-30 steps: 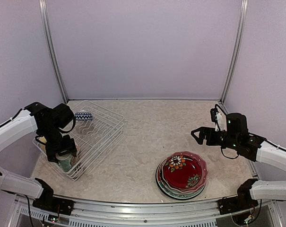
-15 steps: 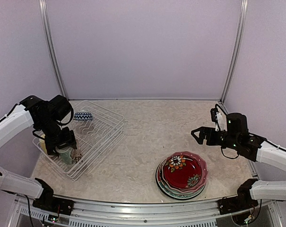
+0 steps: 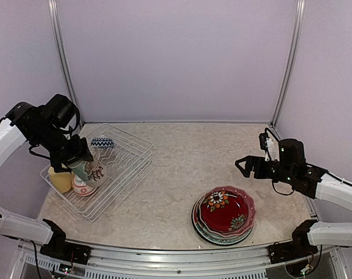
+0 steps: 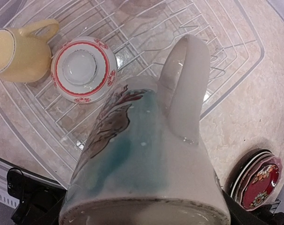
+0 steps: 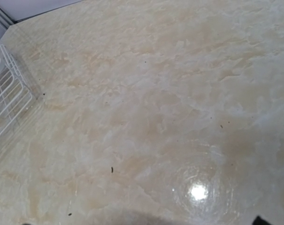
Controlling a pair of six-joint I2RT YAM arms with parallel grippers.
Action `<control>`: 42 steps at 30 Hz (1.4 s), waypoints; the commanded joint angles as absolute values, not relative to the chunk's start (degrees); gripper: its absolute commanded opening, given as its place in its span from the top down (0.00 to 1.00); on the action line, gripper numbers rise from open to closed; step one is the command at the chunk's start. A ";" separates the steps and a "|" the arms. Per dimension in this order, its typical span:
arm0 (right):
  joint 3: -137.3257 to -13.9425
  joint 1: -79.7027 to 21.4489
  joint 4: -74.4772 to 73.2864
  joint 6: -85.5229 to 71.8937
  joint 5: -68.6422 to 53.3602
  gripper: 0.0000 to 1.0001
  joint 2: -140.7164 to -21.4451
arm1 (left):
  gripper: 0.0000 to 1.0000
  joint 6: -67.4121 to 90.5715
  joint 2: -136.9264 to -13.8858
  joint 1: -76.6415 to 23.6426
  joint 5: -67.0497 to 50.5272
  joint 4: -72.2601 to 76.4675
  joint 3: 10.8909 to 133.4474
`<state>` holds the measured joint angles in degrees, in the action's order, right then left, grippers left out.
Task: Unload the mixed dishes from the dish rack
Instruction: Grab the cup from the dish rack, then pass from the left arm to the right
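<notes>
My left gripper (image 3: 78, 160) is shut on a cream floral mug (image 3: 89, 170) and holds it tilted above the near-left part of the white wire dish rack (image 3: 124, 164). The mug (image 4: 146, 154) fills the left wrist view with its handle pointing away and hides the fingers. Below it in the rack (image 4: 226, 51) are a yellow mug (image 4: 19, 54) and an upturned red-rimmed small bowl (image 4: 84, 70). A blue patterned bowl (image 3: 102, 142) sits at the rack's far end. My right gripper (image 3: 242, 165) hangs open and empty above the table on the right.
A stack of plates (image 3: 224, 214) with a red floral one on top stands on the table at the front right, also visible as plates (image 4: 259, 180) in the left wrist view. The right wrist view shows bare marbled tabletop (image 5: 156, 117) and the rack's corner (image 5: 5, 93).
My left arm has risen and swung back with the cream mug, lifting it out of the rack and uncovering the yellow mug and the small bowl. The right arm has not moved.
</notes>
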<state>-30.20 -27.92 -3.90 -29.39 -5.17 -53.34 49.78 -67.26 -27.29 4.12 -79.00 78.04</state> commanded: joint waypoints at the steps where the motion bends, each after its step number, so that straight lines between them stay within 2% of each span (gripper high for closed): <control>1: -30.26 -27.33 -3.28 -28.78 -5.43 0.00 -52.66 | 0.74 45.54 -64.39 -26.91 5.05 -90.41 84.40; 9: -30.77 -27.33 -1.97 -29.13 -8.10 0.00 -54.64 | 0.79 37.82 -61.30 -26.92 -5.00 -79.38 89.02; 17: -32.60 -27.33 2.25 -31.02 -13.04 0.00 -56.99 | 0.81 35.28 -61.24 -26.95 -15.73 -60.37 85.29; 22: -33.64 -27.95 8.57 -34.43 -19.11 0.00 -61.01 | 0.85 37.29 -65.71 -27.24 -19.18 -53.53 83.98; 29: -36.85 -31.58 11.82 -35.98 -20.13 0.00 -66.86 | 0.89 39.40 -74.98 -32.37 -21.27 -46.93 82.22; 33: -38.10 -33.83 18.18 -40.12 -23.46 0.00 -71.15 | 0.92 43.48 -79.50 -33.16 -24.81 -39.78 79.93; 42: -42.36 -37.93 35.55 -52.59 -29.92 0.00 -84.14 | 0.93 46.75 -87.70 -34.71 -30.37 -29.90 83.00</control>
